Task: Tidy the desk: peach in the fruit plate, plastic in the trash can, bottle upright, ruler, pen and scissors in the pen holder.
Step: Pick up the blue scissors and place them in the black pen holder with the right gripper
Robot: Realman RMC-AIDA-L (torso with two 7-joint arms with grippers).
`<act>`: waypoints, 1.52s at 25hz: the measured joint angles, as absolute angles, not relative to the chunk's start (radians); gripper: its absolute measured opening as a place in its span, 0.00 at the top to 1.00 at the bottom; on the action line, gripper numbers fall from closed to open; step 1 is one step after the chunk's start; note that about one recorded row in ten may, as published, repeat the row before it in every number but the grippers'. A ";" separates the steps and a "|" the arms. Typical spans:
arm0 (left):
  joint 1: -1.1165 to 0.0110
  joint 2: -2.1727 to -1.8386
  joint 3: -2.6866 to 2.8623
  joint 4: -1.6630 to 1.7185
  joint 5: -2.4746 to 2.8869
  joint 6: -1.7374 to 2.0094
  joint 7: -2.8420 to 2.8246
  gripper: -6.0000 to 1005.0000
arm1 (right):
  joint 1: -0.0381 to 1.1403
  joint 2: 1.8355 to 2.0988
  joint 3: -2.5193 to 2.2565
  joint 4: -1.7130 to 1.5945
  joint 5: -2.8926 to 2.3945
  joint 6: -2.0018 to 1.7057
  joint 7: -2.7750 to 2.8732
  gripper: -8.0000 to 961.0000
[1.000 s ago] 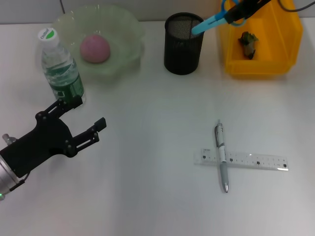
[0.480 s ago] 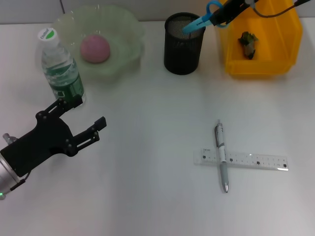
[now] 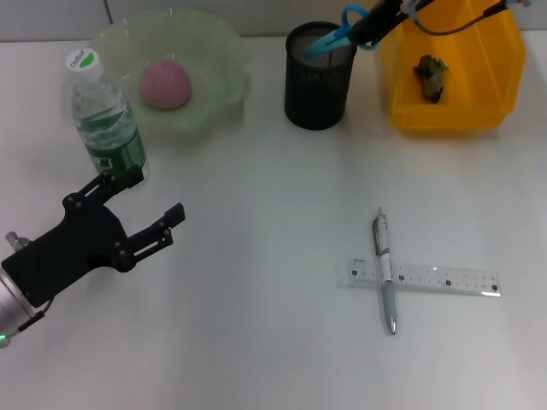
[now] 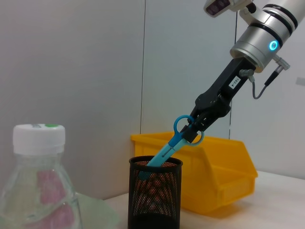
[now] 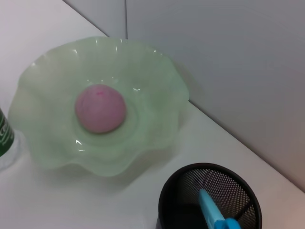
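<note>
My right gripper (image 3: 373,19) is shut on the light blue scissors (image 3: 336,36) at the back of the desk, and their cyan blade end dips into the black mesh pen holder (image 3: 318,81). The left wrist view shows the same: gripper (image 4: 199,123), scissors (image 4: 167,148), pen holder (image 4: 155,193). The silver pen (image 3: 385,269) lies across the clear ruler (image 3: 444,279) at the front right. The peach (image 3: 165,84) sits in the green fruit plate (image 3: 224,51). The bottle (image 3: 107,120) stands upright. My left gripper (image 3: 154,195) is open and empty at the front left.
The yellow trash can (image 3: 504,77) stands at the back right, beside the pen holder, with a crumpled piece of plastic (image 3: 430,75) inside. The bottle stands close behind my left gripper.
My right gripper has moved left with the scissors, bringing the blade end from beside the rim down into the pen holder. The left arm has not moved.
</note>
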State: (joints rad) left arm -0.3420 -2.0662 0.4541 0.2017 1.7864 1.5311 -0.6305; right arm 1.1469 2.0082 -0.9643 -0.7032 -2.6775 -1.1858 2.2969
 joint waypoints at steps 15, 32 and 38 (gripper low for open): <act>-0.340 -2.066 0.454 0.204 1.784 1.529 -0.630 0.18 | 1.148 2.015 -0.975 -0.683 -2.678 -1.157 2.304 0.87; -0.337 -2.066 0.450 0.203 1.782 1.531 -0.630 0.18 | 1.143 2.025 -0.974 -0.699 -2.682 -1.138 2.328 0.63; -0.337 -2.066 0.452 0.204 1.782 1.532 -0.631 0.18 | 1.144 2.025 -0.974 -0.700 -2.683 -1.137 2.328 0.39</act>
